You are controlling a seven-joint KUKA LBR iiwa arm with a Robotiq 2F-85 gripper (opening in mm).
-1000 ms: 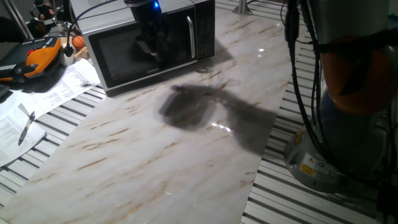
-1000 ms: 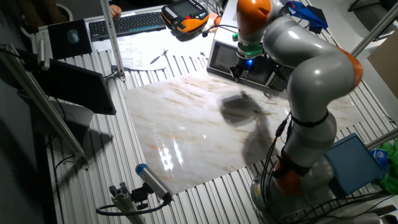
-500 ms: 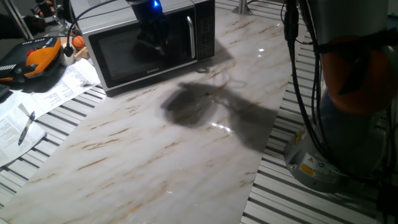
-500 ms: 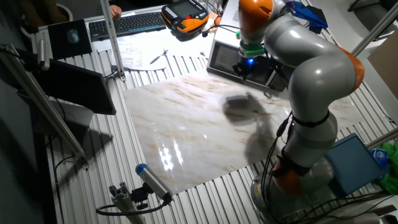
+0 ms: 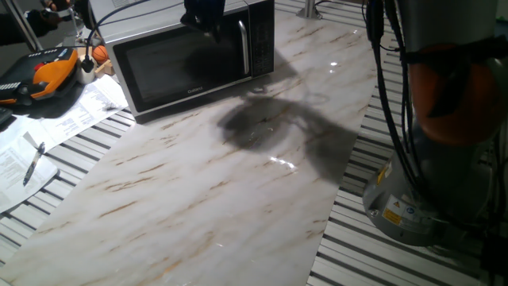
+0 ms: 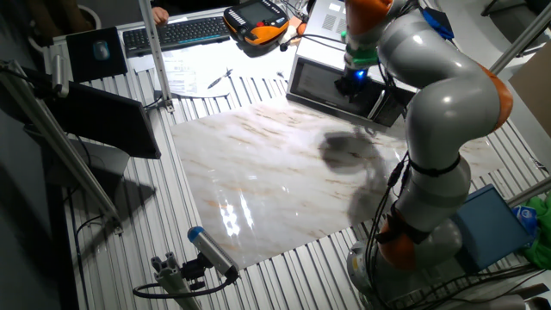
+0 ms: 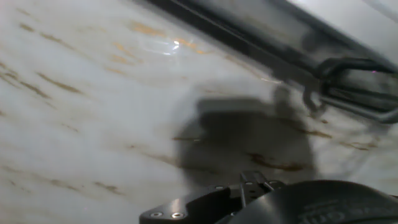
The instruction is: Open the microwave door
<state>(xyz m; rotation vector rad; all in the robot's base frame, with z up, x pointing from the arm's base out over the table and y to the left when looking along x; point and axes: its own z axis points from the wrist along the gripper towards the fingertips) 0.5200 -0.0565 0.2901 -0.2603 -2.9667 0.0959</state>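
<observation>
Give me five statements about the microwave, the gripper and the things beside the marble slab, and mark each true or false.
1. The microwave door is shut. True.
2. The gripper is shut on the door's handle. False: it hangs near the top of the microwave, beside the handle, and no grasp shows.
3. An orange and black handset lies left of the microwave in one fixed view. True.
4. A bowl sits on the marble slab in front of the microwave. False: only the arm's dark shadow lies there.
5. A pen lies on the papers beside the slab. True.
</observation>
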